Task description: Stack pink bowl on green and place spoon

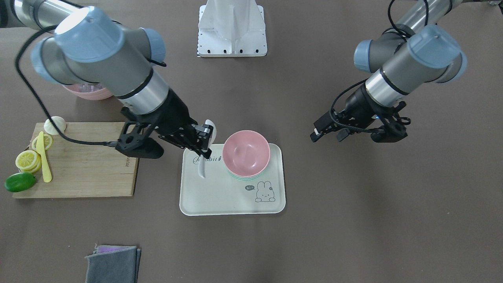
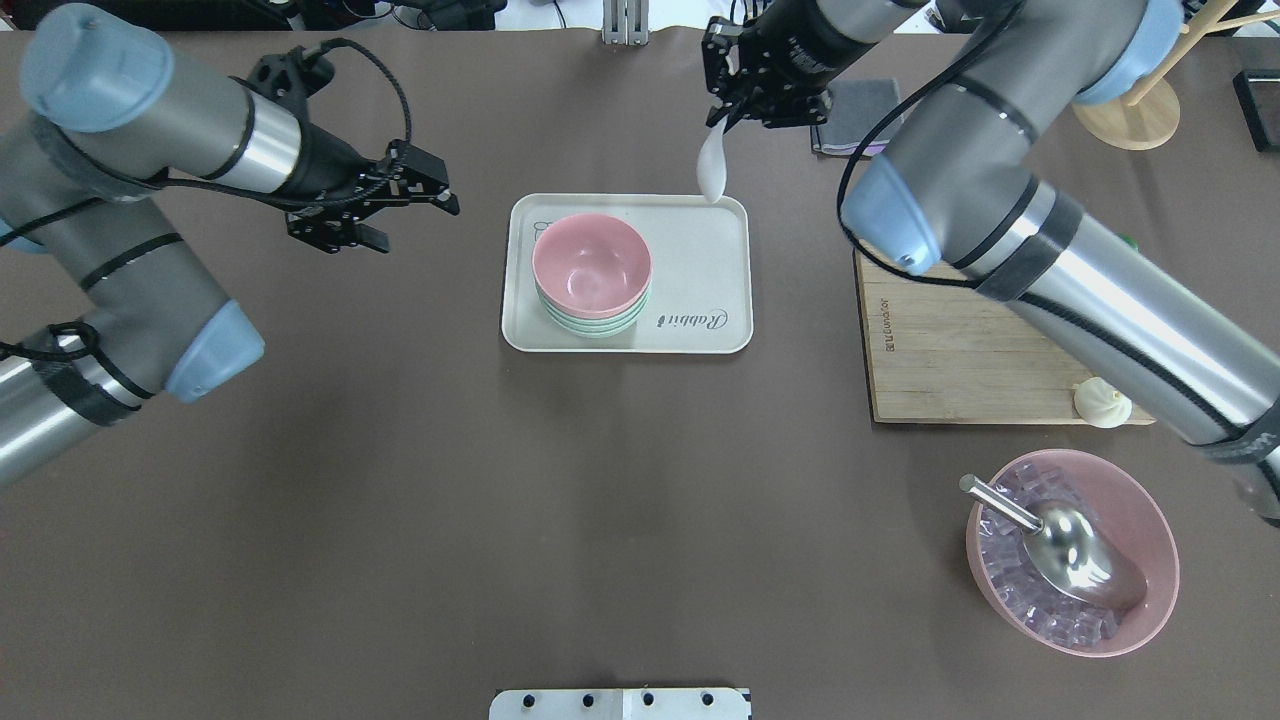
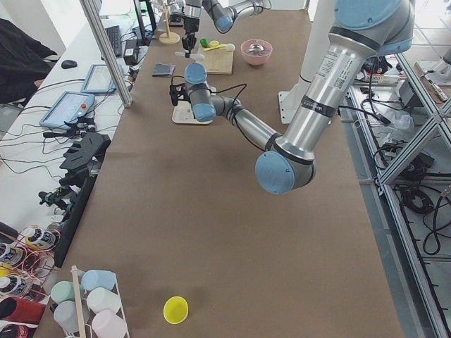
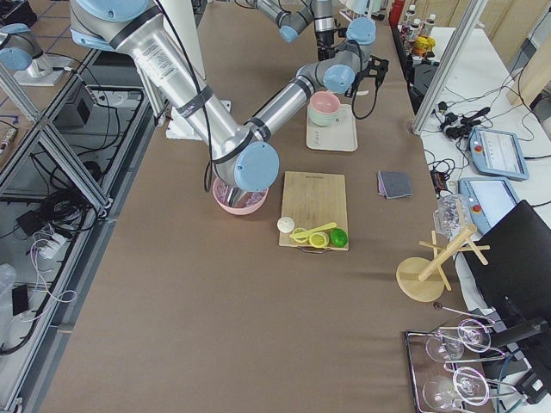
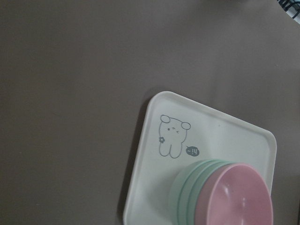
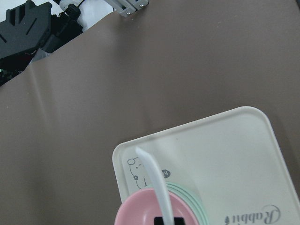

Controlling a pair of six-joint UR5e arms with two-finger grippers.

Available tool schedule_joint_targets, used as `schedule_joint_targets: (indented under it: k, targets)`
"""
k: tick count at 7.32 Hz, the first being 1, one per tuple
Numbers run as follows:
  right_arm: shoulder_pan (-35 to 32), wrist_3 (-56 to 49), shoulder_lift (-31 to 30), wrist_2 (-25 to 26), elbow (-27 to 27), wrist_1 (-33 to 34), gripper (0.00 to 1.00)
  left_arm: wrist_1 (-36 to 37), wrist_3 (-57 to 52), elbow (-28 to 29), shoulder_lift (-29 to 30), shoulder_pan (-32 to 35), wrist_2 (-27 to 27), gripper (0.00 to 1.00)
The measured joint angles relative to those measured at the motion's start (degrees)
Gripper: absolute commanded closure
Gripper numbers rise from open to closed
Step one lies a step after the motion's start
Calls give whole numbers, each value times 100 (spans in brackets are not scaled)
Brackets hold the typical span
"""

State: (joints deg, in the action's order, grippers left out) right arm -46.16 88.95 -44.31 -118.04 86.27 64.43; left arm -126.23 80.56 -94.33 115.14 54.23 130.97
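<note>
The pink bowl (image 1: 246, 151) sits nested on a stack of green bowls (image 1: 240, 177) on a white rabbit tray (image 1: 220, 196). The stack also shows in the overhead view (image 2: 590, 262) and in the left wrist view (image 5: 239, 197). My right gripper (image 1: 204, 142) is shut on a white spoon (image 1: 202, 167) and holds it tilted above the tray's side, next to the bowls. The spoon (image 6: 154, 180) crosses the pink bowl's rim in the right wrist view. My left gripper (image 1: 328, 136) is open and empty, above bare table beside the tray's other side.
A wooden cutting board (image 1: 86, 165) holds lemon slices (image 1: 27, 159), a lime (image 1: 19, 182), a yellow knife and a garlic bulb. A large pink bowl of ice with a metal scoop (image 2: 1070, 550) stands behind it. A grey cloth (image 1: 112, 263) lies at the operators' edge.
</note>
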Motion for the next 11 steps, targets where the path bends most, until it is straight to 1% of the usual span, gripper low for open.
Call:
schedule_joint_targets:
  k: [2,3,4,5,8,9,10,11]
  targets:
    - [702,333,58,1163,-281,-578,100,4,-107,21,-65,189,226,2]
    - [898,368,52,1474,-370,-741,100,3,-115,34,-71,204,248,2]
    - [982,380,44,1608,-415,-822,37,2,-118,41,-75,207,252,2]
    - [1015,363,32,1655,-439,-856,0,-6,-122,44,-77,208,248,2]
    - [985,3,15,1657,-440,-870,0,-56,-171,107,-72,203,230,2]
    - [888,-96,22,1547,-429,-853,0,-105,-285,103,-63,202,233,2]
    - [667,-242,0,1186,-406,-788,0,-160,-408,80,-57,208,227,2]
    - [312,-501,-89,647,-279,-533,0,-175,-462,-2,-68,262,132,2]
